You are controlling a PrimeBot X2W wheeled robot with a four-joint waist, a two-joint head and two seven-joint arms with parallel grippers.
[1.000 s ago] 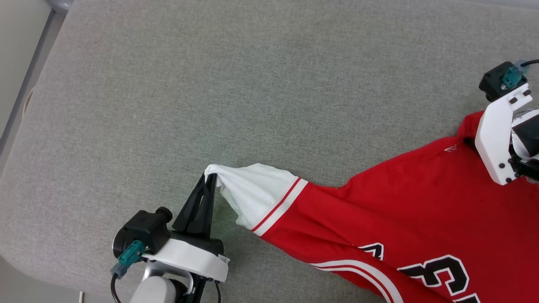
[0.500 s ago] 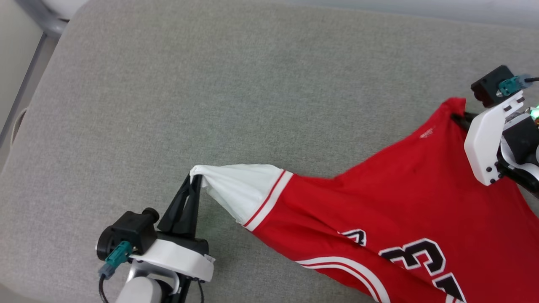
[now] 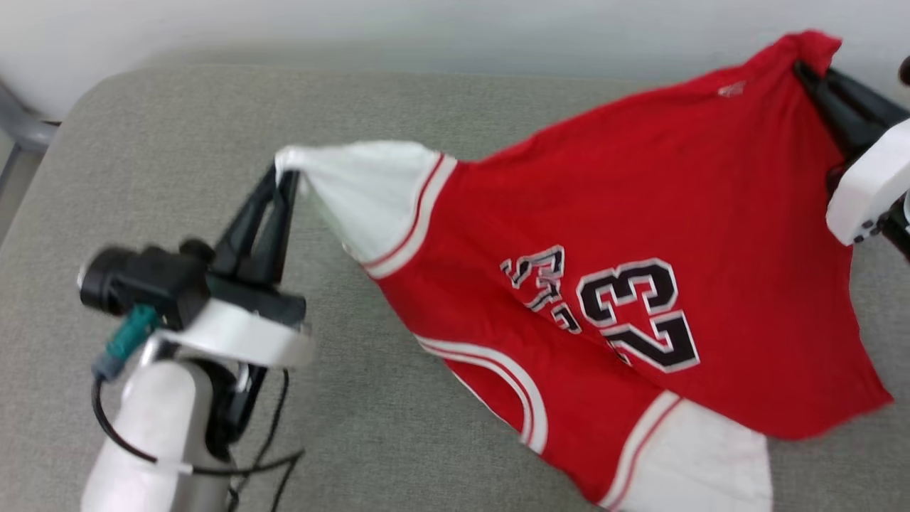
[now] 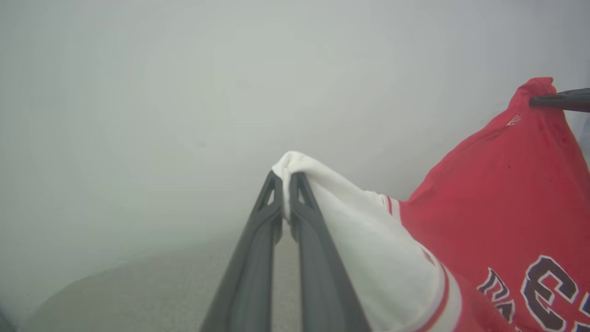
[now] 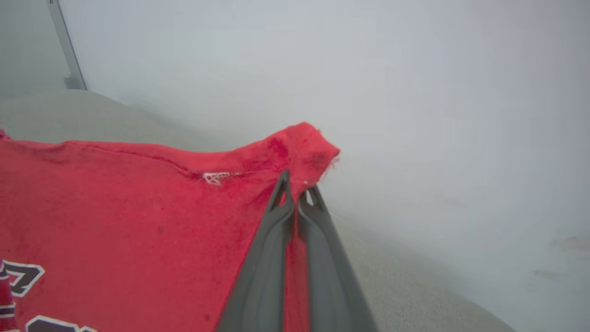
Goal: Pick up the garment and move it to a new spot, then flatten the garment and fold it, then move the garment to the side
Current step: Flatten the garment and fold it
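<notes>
Observation, head view: the left gripper (image 3: 284,173) stands at left centre of the frame. Its two dark fingers are pressed together on the tip of a white sleeve (image 3: 362,192) of the garment (image 3: 640,213). The left wrist view confirms it, with white cloth bunched and pinched between the fingertips at mid frame.

The right gripper (image 3: 807,71) enters from the upper right edge of the head view. Its fingers are drawn tight on a red corner of the garment. In the right wrist view that corner pokes up just past the closed tips at centre frame, with a small white logo (image 5: 215,177) stitched just to its left.

The garment spans the centre and right of the head view, held up between the two grips. Its upper edge runs from the white sleeve at left up to the red corner at upper right. The lettering (image 3: 636,313), black edged in white and reading 23, faces the camera at centre right. A second white sleeve (image 3: 704,462) hangs at the lower right, and red-white striped trim borders both sleeves.

I cannot tell whether the lower cloth touches the grey padded surface (image 3: 178,142) beneath. That surface fills the left and bottom of the head view. A pale wall (image 3: 355,28) runs along the top.
</notes>
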